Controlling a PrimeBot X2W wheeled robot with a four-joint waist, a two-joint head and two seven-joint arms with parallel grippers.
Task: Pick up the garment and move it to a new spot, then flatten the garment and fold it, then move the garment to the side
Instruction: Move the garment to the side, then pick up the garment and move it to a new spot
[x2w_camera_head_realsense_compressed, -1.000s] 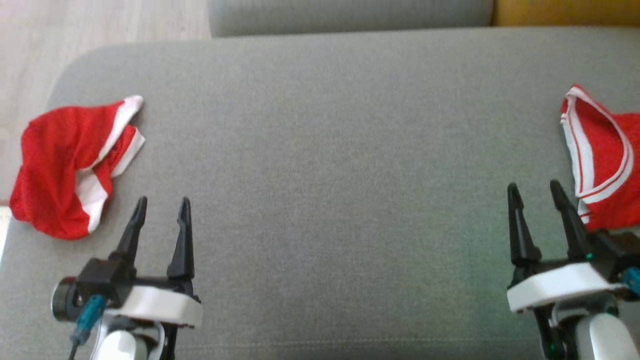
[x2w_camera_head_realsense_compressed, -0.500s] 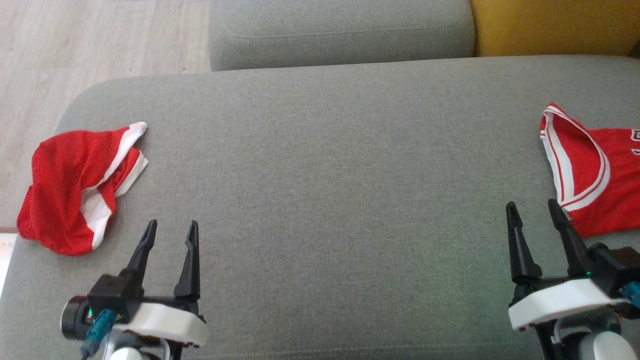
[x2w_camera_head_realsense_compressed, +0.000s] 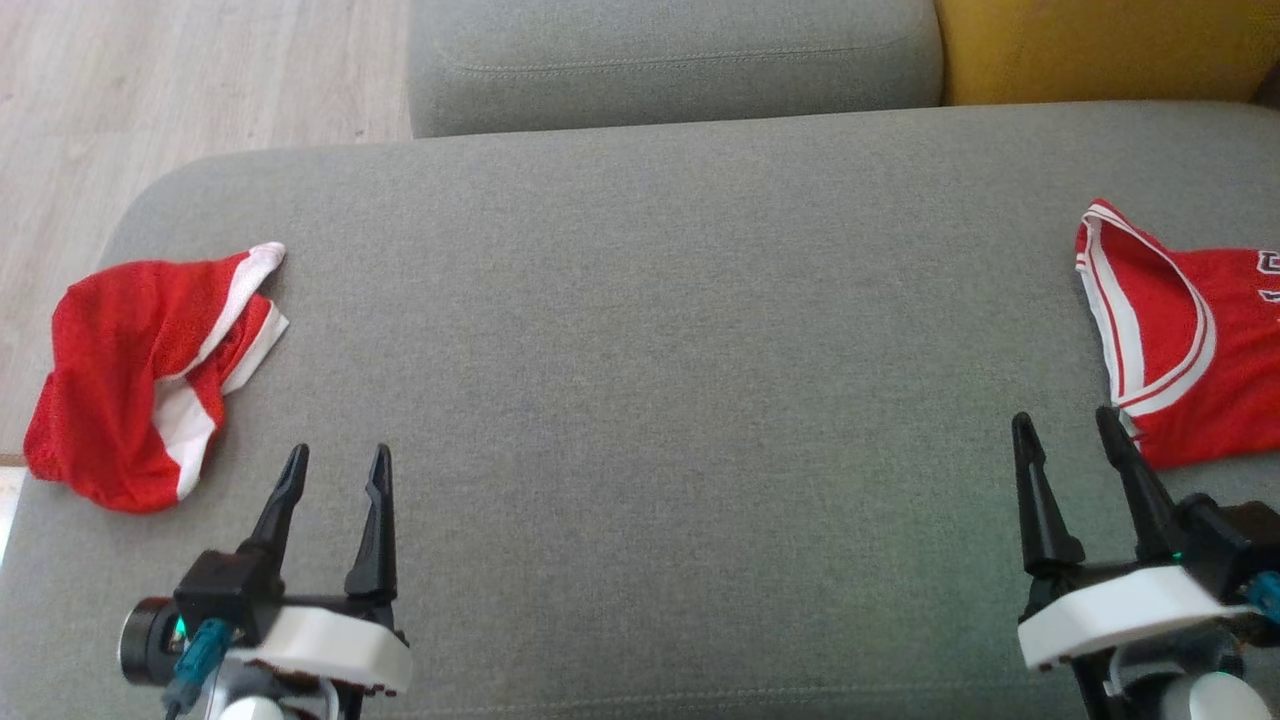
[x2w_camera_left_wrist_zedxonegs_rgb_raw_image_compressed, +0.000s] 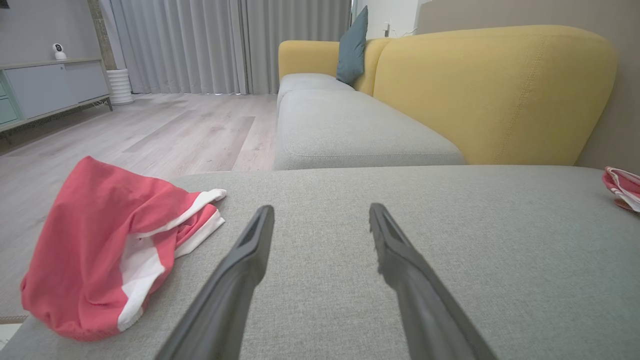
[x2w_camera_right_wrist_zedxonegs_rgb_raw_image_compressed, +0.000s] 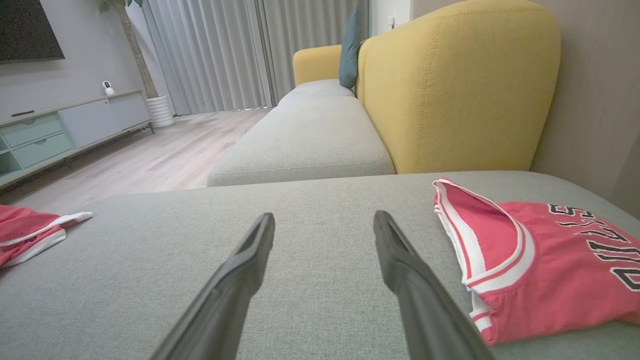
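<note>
Grey sofa (x2w_camera_head_realsense_compressed: 640, 400), wood floor (x2w_camera_head_realsense_compressed: 200, 80), red jersey (x2w_camera_head_realsense_compressed: 1225, 390)

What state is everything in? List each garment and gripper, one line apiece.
Red mesh shorts with white trim: bunched in a heap at the left end of the grey fabric cushion, untouched.
Red basketball jersey with white trim and black lettering: lying fairly flat at the right end, untouched.
Left gripper: open, empty.
Right gripper: open, empty, close beside the jersey.

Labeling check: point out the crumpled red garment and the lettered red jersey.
crumpled red garment (x2w_camera_head_realsense_compressed: 110, 370), head view, on its red mesh middle.
lettered red jersey (x2w_camera_right_wrist_zedxonegs_rgb_raw_image_compressed: 555, 270), right wrist view, on the red front left of the lettering.
</note>
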